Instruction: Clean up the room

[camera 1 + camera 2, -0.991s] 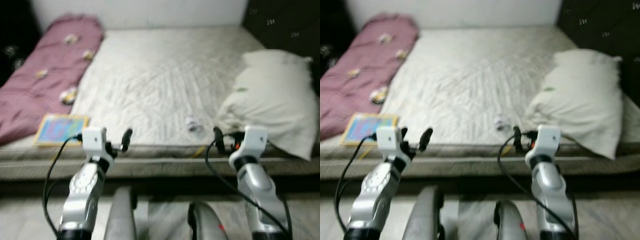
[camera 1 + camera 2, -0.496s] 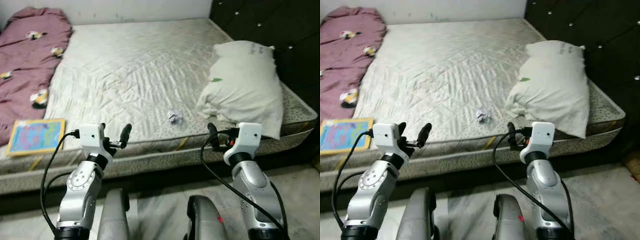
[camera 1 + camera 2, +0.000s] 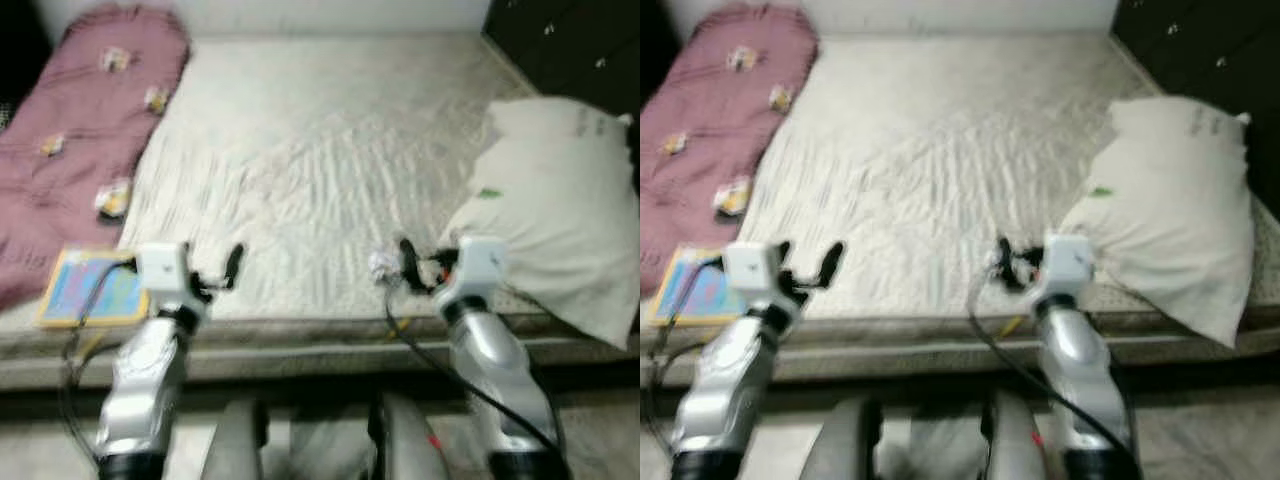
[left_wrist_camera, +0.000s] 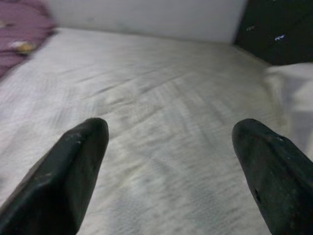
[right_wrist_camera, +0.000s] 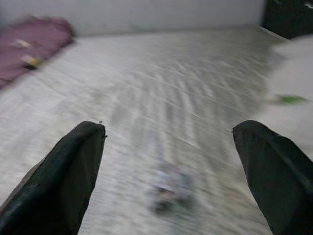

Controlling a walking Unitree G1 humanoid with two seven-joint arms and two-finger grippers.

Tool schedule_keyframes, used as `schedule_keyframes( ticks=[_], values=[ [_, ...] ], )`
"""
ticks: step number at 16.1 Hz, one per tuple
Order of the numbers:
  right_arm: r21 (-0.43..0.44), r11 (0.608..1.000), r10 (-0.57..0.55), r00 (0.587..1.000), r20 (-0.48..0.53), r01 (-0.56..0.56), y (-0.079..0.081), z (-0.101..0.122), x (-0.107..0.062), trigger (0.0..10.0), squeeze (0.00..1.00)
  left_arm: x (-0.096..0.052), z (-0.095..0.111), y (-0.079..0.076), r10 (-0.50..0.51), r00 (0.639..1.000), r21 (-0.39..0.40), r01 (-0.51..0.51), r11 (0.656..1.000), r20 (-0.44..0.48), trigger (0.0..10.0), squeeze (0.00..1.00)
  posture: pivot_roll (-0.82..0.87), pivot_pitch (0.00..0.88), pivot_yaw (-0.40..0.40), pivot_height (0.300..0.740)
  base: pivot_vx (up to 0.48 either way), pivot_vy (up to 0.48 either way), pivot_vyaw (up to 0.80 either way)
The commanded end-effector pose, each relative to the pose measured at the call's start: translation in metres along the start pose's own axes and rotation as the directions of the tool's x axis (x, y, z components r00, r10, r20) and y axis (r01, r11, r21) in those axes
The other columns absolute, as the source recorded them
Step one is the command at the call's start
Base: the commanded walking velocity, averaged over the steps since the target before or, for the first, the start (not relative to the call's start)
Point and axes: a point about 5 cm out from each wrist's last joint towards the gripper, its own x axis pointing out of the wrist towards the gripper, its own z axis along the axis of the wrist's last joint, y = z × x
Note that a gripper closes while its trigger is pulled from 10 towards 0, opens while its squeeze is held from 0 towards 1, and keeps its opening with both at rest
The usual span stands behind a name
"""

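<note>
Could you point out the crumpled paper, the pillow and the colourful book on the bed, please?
crumpled paper [image 5: 170, 188]: right wrist view, middle of the wad, blurred.
pillow [image 3: 560, 210]: left eye view, middle of its white face.
colourful book [image 3: 88, 290]: left eye view, middle of its blue cover.

2 silver arms with white wrist blocks (black cables looping off them) and black-fingered pincers.

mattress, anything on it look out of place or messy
Yes. A small crumpled scrap of paper lies on the bare mattress near its front edge, just ahead of the right gripper, whose fingers are open. A colourful book sits at the front left corner beside the bunched maroon blanket.
</note>
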Motion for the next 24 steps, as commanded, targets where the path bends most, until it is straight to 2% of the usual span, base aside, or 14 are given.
schedule_keyframes(
  ticks=[1,7,11,16,17,19,22,24],
  values=[
    [0.008,1.0,-0.023,1.0,0.006,0.023,-0.005,0.003,0.001,10.0,0.0,0.0,-0.002,-0.003,-0.018,1.0,-0.001,0.017,1.0,-0.015,10.0,0.0,-0.06,0.0,0.005,0.599,0.311,0.0,0.0],
    [0.015,1.0,-0.016,1.0,0.004,0.016,-0.004,0.002,0.0,10.0,0.0,0.001,-0.006,0.001,0.029,0.999,0.006,-0.029,1.0,-0.042,10.0,0.0,-0.06,0.0,0.005,0.599,0.049,0.0,0.0],
    [0.022,1.0,-0.009,1.0,0.002,0.009,-0.002,0.0,0.001,10.0,0.0,0.0,-0.006,0.004,0.055,0.997,0.015,-0.054,0.998,-0.049,10.0,0.0,-0.05,0.0,0.004,0.549,0.0,0.0,0.0],
    [0.02,1.0,0.0,1.0,-0.016,0.0,0.0,-0.002,0.001,10.0,0.0,0.001,-0.008,0.007,0.076,0.995,0.038,-0.074,0.997,-0.063,10.0,0.0,-0.05,0.0,0.005,0.539,0.0,0.0,0.0],
    [0.017,1.0,0.008,1.0,-0.029,-0.008,0.001,-0.004,0.002,10.0,0.0,0.001,-0.008,0.008,0.078,0.995,0.039,-0.076,0.996,-0.063,10.0,0.0,-0.05,0.0,0.005,0.539,0.0,0.0,0.0],
    [-0.014,0.995,0.094,0.99,-0.101,-0.096,0.013,-0.016,0.008,10.0,0.0,0.0,-0.007,0.007,0.086,0.994,0.033,-0.084,0.996,-0.064,10.0,0.0,-0.02,0.0,-0.009,0.539,0.0,0.0,0.0],
    [-0.015,0.987,0.158,0.98,-0.123,-0.161,0.028,-0.017,0.021,10.0,0.0,-0.016,-0.004,0.018,0.142,0.987,0.042,-0.139,0.989,-0.069,10.0,0.0,0.02,0.0,-0.029,0.539,0.0,0.0,0.0],
    [-0.01,0.983,0.178,0.976,-0.126,-0.181,0.035,-0.016,0.033,10.0,0.0,-0.039,-0.008,0.025,0.177,0.978,0.072,-0.17,0.983,-0.11,10.0,0.0,0.07,0.03,-0.045,0.539,0.0,0.0,0.0]
  ],
)
